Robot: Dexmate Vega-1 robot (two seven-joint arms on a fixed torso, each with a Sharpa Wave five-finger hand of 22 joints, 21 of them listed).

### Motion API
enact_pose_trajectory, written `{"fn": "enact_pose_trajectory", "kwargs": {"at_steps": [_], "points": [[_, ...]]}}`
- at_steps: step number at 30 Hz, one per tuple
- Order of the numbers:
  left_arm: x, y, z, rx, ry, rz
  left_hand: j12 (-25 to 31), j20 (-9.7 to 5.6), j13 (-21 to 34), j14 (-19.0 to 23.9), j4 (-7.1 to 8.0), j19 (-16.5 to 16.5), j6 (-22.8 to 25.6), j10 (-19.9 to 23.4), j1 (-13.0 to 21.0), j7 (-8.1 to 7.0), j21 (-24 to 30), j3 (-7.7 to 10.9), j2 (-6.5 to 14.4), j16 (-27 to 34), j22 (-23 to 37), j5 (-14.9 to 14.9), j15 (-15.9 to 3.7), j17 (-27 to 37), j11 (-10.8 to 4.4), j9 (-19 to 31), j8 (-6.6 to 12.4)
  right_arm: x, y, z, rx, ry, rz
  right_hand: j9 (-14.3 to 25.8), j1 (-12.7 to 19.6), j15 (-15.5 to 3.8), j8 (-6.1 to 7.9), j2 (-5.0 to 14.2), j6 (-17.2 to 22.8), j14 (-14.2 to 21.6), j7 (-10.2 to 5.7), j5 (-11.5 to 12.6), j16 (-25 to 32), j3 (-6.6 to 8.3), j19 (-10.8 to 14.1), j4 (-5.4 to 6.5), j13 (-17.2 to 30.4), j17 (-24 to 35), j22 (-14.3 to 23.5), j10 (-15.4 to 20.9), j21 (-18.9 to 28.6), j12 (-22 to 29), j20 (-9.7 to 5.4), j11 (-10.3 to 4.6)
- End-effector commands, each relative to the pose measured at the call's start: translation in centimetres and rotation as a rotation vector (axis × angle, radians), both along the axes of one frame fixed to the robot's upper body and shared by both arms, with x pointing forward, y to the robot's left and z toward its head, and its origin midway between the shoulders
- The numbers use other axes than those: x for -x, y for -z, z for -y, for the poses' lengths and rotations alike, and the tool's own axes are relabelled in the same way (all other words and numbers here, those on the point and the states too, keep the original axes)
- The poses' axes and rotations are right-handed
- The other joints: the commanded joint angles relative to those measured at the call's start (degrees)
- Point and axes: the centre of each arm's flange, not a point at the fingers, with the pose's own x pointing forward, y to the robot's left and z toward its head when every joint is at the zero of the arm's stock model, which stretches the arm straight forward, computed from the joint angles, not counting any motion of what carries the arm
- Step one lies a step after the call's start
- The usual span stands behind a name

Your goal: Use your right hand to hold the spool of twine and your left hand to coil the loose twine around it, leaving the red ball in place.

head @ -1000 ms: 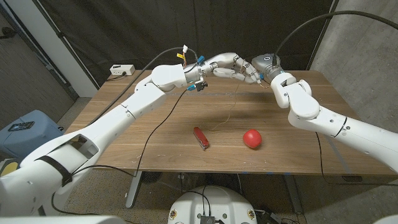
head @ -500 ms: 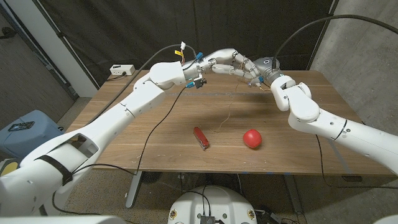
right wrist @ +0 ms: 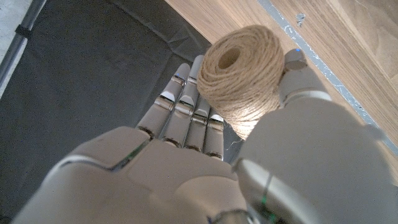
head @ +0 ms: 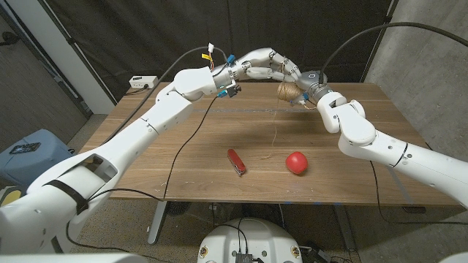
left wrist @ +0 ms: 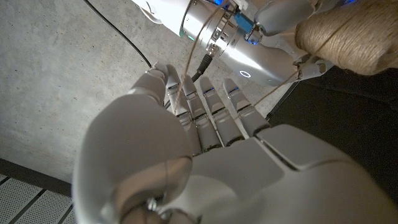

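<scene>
Spool [head: 287,92] raised (gripped), right robot hand [head: 301,88]

The spool of twine [right wrist: 244,74] is a rough, fibrous, matt beige cord, wound in many turns; the loose twine [head: 273,137] looks the same, thin and hairy. The right hand [right wrist: 205,155] and the left hand [left wrist: 199,143] have smooth, light grey plastic shells with a soft shine. The table [head: 168,146] is brown wood with visible grain and a matt finish. The red ball [head: 295,162] is smooth and slightly glossy. A red pocket knife [head: 236,161] near the table's front edge looks like glossy plastic.
</scene>
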Motion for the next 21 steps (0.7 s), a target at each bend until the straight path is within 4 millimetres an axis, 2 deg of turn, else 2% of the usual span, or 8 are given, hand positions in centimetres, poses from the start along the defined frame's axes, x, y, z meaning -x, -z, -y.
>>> {"fn": "enact_pose_trajectory", "kwargs": {"at_steps": [1, 21], "points": [[-0.5, -1.0, -0.1, 0.014, -0.013, 0.012, -0.1, 0.17, 0.2, 0.6, -0.03, 0.4, 0.0, 0.2, 0.2, 0.34, 0.3, -0.24, 0.5, 0.4, 0.2, 0.3, -0.1, 0.3, 0.26, 0.2, 0.26, 0.4, 1.0, -0.5, 0.012, -0.025, -0.016, 0.0, 5.9, -6.91, 0.53, 6.4, 7.8, 0.6, -7.25, 0.2, -0.1, -0.4, 0.4, -0.07, 0.2, 0.1, 0.2, 4.7, 0.2, 0.3, -0.37, -4.67], [-1.6, -2.1, 0.1, 0.008, -0.001, 0.004, -0.1, 0.11, 0.5, 0.6, -0.11, 0.3, 0.0, 0.6, 0.4, 0.65, 0.4, -0.32, 0.6, 0.5, 0.2, 0.4, -1.02, 0.5, 0.29, 0.7, 0.4, 0.8, 1.6, -2.1, 0.051, -0.077, -0.015, -0.1, 6.1, -6.97, 0.68, 6.73, 8.0, 0.7, -7.3, 0.2, -0.3, -0.93, 0.5, 0.05, 0.2, 0.2, 0.2, 5.0, 0.2, 0.2, -0.48, -4.76]]}}
